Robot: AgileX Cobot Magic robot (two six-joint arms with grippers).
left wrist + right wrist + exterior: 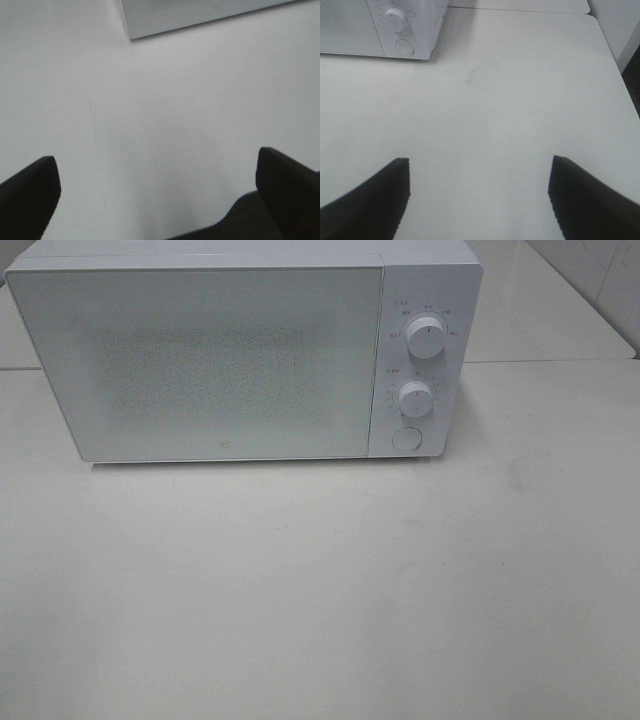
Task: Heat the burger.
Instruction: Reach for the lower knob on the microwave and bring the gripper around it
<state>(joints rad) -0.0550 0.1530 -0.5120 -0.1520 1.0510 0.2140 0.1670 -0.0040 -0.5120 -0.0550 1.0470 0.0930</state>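
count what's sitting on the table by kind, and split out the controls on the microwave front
microwave: 1
knobs: 2
round button: 1
total: 4

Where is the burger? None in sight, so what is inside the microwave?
The microwave is shut; its speckled door shows nothing inside. Whether the burger is in there cannot be told.

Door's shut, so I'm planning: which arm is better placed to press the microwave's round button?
Right, likely: the round button sits on the right side of the microwave, in the right wrist view, ahead of the open, empty right end effector.
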